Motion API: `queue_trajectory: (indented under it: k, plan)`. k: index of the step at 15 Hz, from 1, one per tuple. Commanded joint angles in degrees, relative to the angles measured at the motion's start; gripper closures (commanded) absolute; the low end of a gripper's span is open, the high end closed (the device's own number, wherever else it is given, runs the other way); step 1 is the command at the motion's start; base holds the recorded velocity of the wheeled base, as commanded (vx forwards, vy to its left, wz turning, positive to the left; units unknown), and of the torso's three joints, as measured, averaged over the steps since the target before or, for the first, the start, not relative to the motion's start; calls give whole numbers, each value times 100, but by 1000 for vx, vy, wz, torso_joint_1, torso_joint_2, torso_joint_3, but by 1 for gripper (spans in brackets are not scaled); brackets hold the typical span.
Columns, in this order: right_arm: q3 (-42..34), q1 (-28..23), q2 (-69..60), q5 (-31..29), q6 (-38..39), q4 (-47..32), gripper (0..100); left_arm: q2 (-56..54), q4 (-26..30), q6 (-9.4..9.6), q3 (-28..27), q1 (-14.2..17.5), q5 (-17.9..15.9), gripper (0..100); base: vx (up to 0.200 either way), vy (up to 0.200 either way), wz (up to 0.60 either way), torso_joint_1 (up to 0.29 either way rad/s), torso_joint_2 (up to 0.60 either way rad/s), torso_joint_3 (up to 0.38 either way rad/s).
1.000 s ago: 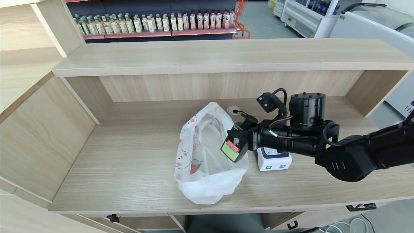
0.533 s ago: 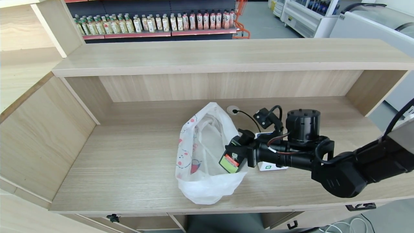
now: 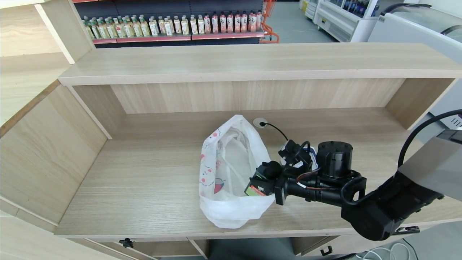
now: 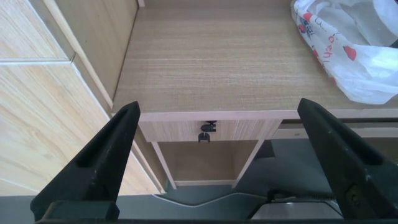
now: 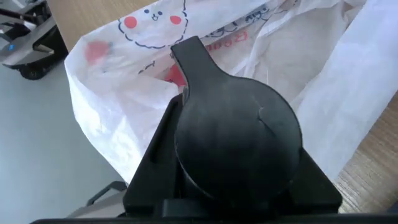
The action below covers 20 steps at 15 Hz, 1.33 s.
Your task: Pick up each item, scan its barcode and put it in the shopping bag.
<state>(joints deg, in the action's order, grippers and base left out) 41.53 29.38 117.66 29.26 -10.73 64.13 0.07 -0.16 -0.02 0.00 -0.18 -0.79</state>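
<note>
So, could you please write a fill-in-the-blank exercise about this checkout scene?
1. The right tool holds the item at the mouth of the ____ bag.
2. The left tool is ____ and holds nothing.
3. Behind the counter, a shop shelf carries rows of ____.
Missing words: white; open; bottles.

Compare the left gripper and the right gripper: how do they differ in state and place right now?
The left gripper is open and empty; the right gripper is partly open around a green-and-red item. The left gripper hangs out beyond the counter's front edge, apart from the shopping bag; the right gripper sits at the bag's mouth. Both are black.
</note>
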Motion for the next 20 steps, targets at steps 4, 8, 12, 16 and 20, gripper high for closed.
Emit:
queue_trajectory:
  k: [4, 8, 12, 16, 20]
  plan:
    - [145, -20, -33, 1, 1, -77, 0, 1, -2, 2, 0, 1, 0, 0, 0, 0, 0, 0, 0, 0]
    - [593, -169, -727, 27, 9, -481, 0, 1, -2, -6, 0, 1, 0, 0, 0, 0, 0, 0, 0, 0]
    - [558, -389, -2301, -17, -8, -1615, 0, 1, -2, -6, 0, 1, 0, 0, 0, 0, 0, 0, 0, 0]
    - [312, -925, -3935, -1783, 317, -3671, 0, 1, -2, 2, 0, 1, 0, 0, 0, 0, 0, 0, 0, 0]
    - [-1314, -1892, -5122, -2354, 378, -4111, 0, 1, -2, 2, 0, 1, 0, 0, 0, 0, 0, 0, 0, 0]
